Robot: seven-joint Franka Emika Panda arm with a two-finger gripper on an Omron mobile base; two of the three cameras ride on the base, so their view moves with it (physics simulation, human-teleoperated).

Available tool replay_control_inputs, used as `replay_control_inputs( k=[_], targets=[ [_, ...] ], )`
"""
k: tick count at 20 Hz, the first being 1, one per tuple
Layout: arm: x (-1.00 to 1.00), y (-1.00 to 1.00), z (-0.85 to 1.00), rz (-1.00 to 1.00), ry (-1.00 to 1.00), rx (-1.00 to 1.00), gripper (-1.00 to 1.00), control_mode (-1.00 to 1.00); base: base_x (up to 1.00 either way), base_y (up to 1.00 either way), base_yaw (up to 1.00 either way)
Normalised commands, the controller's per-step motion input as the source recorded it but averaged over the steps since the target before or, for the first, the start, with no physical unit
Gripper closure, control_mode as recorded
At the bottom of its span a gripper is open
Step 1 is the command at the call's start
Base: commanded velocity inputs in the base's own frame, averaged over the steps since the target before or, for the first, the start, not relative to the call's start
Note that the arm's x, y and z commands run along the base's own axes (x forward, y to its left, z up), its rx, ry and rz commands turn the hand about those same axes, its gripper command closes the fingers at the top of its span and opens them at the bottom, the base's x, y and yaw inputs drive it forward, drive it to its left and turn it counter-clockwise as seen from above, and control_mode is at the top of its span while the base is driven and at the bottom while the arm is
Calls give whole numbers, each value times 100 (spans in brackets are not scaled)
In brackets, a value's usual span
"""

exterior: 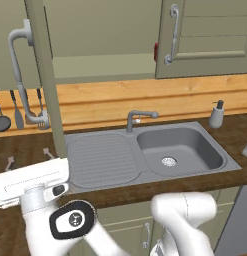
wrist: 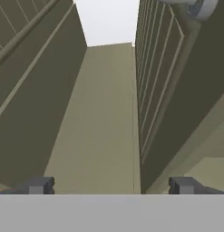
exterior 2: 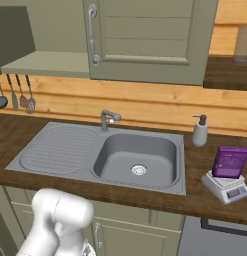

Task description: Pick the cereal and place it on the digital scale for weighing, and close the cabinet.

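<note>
Where it stands in the right base view, cereal (exterior 2: pixel 229 162) sits on top of the digital scale (exterior 2: pixel 226 186), at the right end of the counter (exterior 2: pixel 205 199). Box: purple, upright, taller than wide, pale print on its front; print too small to read, no brand legible. Scale: white, low, small grey display facing front, digits unreadable. Soap dispenser (exterior 2: pixel 199 131) stands just behind-left of the scale, near the sink (exterior 2: pixel 137 162) rim. Faucet (exterior 2: pixel 108 119) at the back of the basin; ribbed drainboard on the left. Utensils (exterior 2: pixel 15 94) hang on the wooden wall panel, far left.

Cabinet (exterior 2: pixel 145 37) above: olive-beige, panelled. Right door closed, curved silver handle (exterior 2: pixel 92 35). Left door (exterior: pixel 42 75) swung open, seen edge-on in the left base view, with its handle (exterior: pixel 20 75) toward the camera. Shelf inside bare apart from a small red can (exterior: pixel 156 51) at the closed door's edge.

Gripper (wrist: pixel 111 186) close beside the open door in the hand view; jaws spread wide, released, nothing between them.
</note>
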Motion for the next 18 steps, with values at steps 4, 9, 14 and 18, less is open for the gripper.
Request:
replay_control_inputs(
  k=[4, 9, 14, 18],
  targets=[
    [57, 1, 59, 0, 1, 12, -100, -100, 0, 0, 0],
    [29, -47, 82, 0, 1, 12, -100, -100, 0, 0, 0],
    [0, -94, 100, 0, -12, 15, -100, -100, 0, 0, 0],
    [0, -100, 100, 0, -10, 19, -100, -100, 0, 0, 0]
  ],
)
